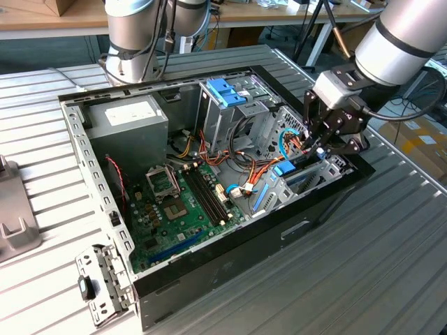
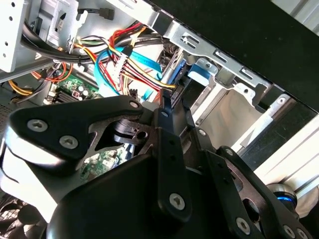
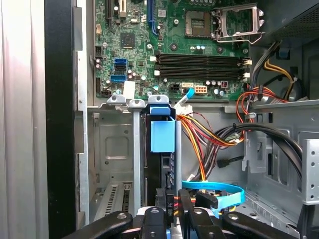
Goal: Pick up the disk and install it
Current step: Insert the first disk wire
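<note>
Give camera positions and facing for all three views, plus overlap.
Exterior view: off the arm, above, looking down on the open computer case; arm and gripper show.
First wrist view: looks along the gripper at the disk, motherboard beyond.
Second wrist view: behind gripper linkage, facing cables.
Shared: all show the gripper.

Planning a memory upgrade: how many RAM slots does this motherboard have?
4. The memory slots lie side by side, parallel, in one bank on the motherboard, right beside the processor socket. All four look empty.
</note>
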{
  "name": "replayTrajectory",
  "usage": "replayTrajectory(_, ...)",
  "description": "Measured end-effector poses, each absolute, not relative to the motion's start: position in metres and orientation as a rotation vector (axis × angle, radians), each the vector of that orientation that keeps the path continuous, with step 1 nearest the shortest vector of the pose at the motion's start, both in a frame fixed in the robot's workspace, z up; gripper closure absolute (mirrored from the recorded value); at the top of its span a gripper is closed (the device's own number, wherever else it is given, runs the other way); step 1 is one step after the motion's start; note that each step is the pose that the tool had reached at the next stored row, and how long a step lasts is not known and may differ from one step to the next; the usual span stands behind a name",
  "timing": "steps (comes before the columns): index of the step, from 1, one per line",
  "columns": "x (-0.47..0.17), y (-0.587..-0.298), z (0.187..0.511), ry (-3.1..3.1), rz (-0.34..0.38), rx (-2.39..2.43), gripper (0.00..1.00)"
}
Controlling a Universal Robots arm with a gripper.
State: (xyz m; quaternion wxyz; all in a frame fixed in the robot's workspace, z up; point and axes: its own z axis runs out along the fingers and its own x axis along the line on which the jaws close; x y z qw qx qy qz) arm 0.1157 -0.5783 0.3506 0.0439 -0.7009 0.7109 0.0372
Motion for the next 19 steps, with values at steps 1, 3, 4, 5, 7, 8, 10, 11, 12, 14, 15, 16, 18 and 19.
replayTrajectory(1,0.1157,-0.5783,0.3515,2.173,0.114,-2.142,0.75)
replayTrajectory(3,0.1157,-0.5776,0.3522,2.172,0.116,-2.141,0.77)
replayTrajectory(4,0.1157,-0.5775,0.3521,2.172,0.117,-2.141,0.77)
replayTrajectory(5,0.1159,-0.5774,0.3517,2.172,0.118,-2.142,0.84)
replayTrajectory(7,0.1165,-0.5774,0.3502,2.174,0.121,-2.143,0.89)
replayTrajectory(8,0.1169,-0.5774,0.3494,2.175,0.123,-2.144,0.89)
replayTrajectory(10,0.1182,-0.5774,0.3475,2.177,0.128,-2.145,0.89)
replayTrajectory(11,0.119,-0.5774,0.3466,2.179,0.131,-2.146,0.89)
replayTrajectory(12,0.1199,-0.5774,0.3458,2.18,0.133,-2.147,0.89)
replayTrajectory(14,0.1213,-0.5774,0.3444,2.183,0.138,-2.149,0.89)
replayTrajectory(15,0.1215,-0.5774,0.344,2.183,0.139,-2.15,0.89)
replayTrajectory(16,0.1215,-0.5774,0.3438,2.183,0.139,-2.15,0.89)
replayTrajectory(18,0.1216,-0.5774,0.3434,2.183,0.14,-2.15,0.89)
replayTrajectory(19,0.1216,-0.5774,0.3435,2.183,0.14,-2.15,0.89)
